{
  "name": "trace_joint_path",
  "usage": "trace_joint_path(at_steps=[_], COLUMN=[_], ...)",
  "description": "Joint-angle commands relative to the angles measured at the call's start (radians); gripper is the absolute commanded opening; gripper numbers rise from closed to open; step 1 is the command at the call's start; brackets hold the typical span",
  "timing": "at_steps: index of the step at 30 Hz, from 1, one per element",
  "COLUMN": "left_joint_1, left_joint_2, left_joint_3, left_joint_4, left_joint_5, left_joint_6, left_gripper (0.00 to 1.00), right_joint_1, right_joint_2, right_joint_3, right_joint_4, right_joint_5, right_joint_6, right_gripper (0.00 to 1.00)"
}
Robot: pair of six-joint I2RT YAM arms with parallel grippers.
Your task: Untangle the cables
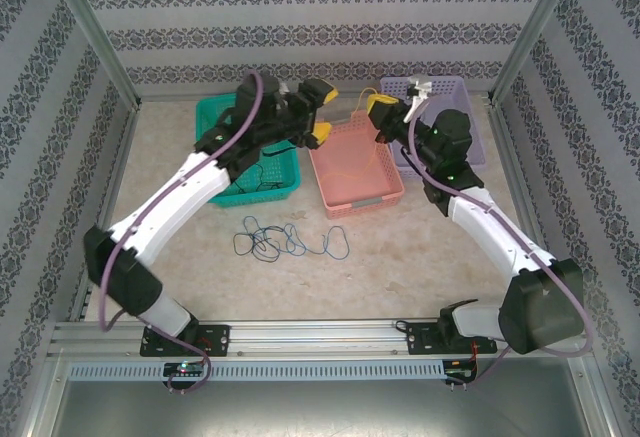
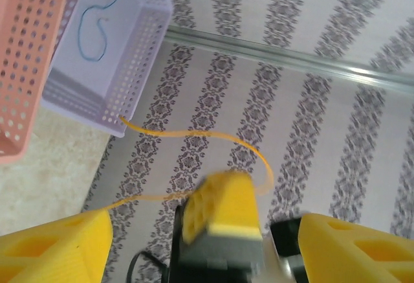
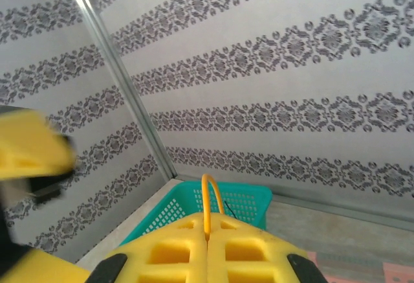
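Yellow cable (image 2: 194,134) is up in the air over the pink basket (image 1: 355,172), at 12 o'clock on the bench (image 1: 420,257). It's pinched in the right pincer (image 3: 207,231), which is clenched on it with a short loop sticking up between the pads. From there it sags down toward the pink basket, clear of the left pincer (image 1: 322,114), which is released, jaws wide, nothing gripped.

Blue and black tangle (image 1: 285,240) lies loose on the bench at 6 o'clock, well apart from both arms. A black cable (image 1: 262,172) sits in the green basket (image 1: 215,117) at 11, and a blue cable (image 2: 80,37) in the purple basket (image 2: 139,69) at 1.

My read: sorting step, one freed strand going to a basket. Next move probably needs the left pincer to close on the yellow cable, with the right pincer still holding it up. After that, the tangle.

Bench top is pale and speckled. Patterned wall panels (image 1: 320,17) on three sides, metal rail (image 1: 300,337) along the near edge.
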Motion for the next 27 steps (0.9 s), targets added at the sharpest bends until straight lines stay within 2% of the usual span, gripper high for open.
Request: trace_joint_path(at_steps=[1,6,12,15,21,24,27], left_joint_1=[-0.026,-0.042,-0.049,-0.045,-0.016,0.008,0.046], left_joint_2=[0.028,0.075,0.088,0.087,0.103,0.102,0.131], left_joint_3=[0.056,0.052,0.059,0.062,0.119,0.141,0.220], left_joint_4=[0.120,0.217,0.240,0.210,0.058,-0.013,-0.086], left_joint_5=[-0.026,-0.081,-0.098,-0.093,-0.012,-0.007,0.025], left_joint_6=[-0.275,-0.410,-0.455,-0.425,-0.290,-0.192,-0.037], left_gripper=[0.78,0.80,0.80,0.67,0.47,0.33,0.18], right_joint_1=[0.032,0.081,0.106,0.113,0.121,0.122,0.124], right_joint_2=[-0.030,-0.048,-0.068,-0.068,-0.075,-0.079,-0.075], right_joint_3=[-0.024,-0.053,-0.079,-0.075,-0.047,-0.025,0.011], right_joint_4=[0.062,0.048,0.028,0.003,-0.083,-0.149,-0.239], right_joint_5=[0.040,0.048,0.049,0.023,-0.019,-0.054,-0.101], right_joint_6=[-0.082,-0.113,-0.129,-0.132,-0.147,-0.157,-0.167], right_gripper=[0.00,0.00,0.00,0.00,0.00,0.00,0.00])
